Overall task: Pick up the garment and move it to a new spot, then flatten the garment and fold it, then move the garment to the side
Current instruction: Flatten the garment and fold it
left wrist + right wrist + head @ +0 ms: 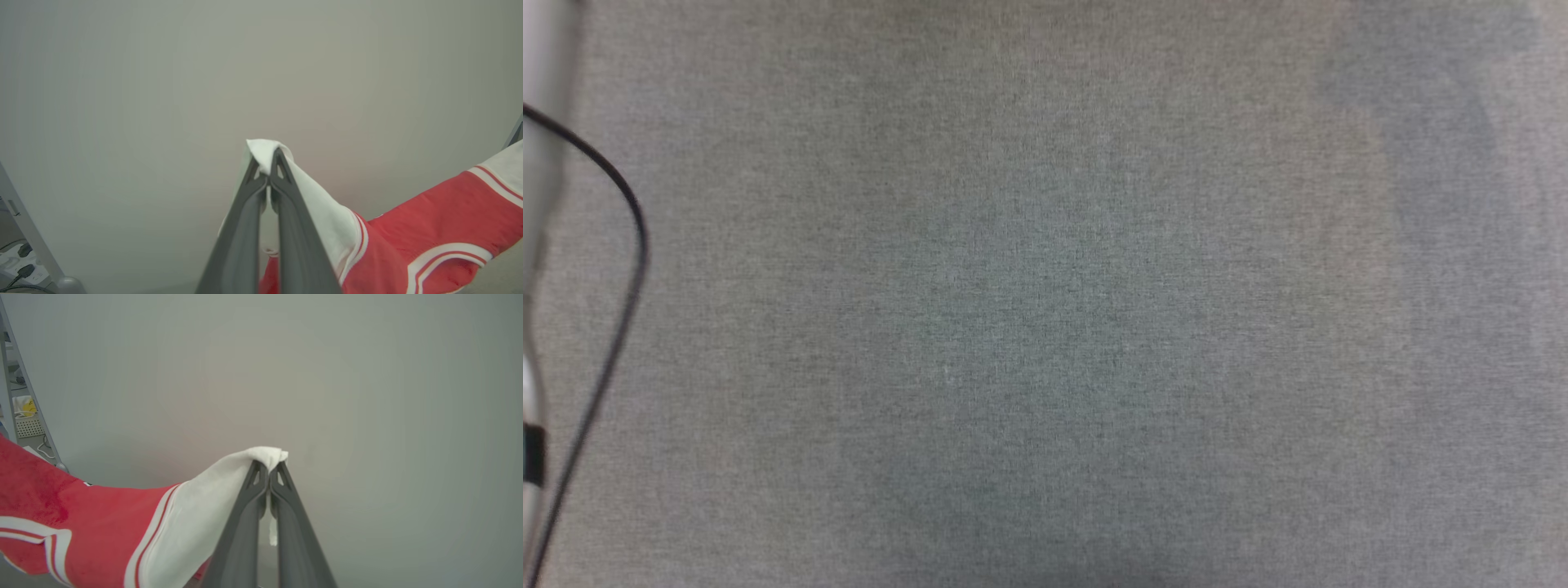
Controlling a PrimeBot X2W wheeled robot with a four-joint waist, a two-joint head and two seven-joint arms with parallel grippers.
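The red jersey-style T-shirt with white short sleeves and red-and-white striped trim point(441, 212) hangs spread between the two grippers, held up by a sleeve at either end against a plain, blurred grey background. At the shirt's one end, the left gripper point(267, 163) has its two long dark fingers pressed together on a bunched fold of white sleeve cloth, which pokes out just past the fingertips and drapes down along their right side in the left wrist view. From that sleeve, the striped band and then the red body run off toward the second white sleeve at the far end of the shirt. At that far end, the right gripper point(268, 467) is likewise pinched shut on a wad of white sleeve, and a strip of the sleeve cloth shows between its fingers. The striped collar trim curves across the lower edge of the red body and the fabric sags a little in the middle. Beyond the shirt, a slanted grey metal leg point(28, 237) stands beside a white power strip with black plugs point(20, 261). The head view shows a grey woven cloth surface point(1045, 294) with a thin black cable point(629, 269) looping along its left edge.
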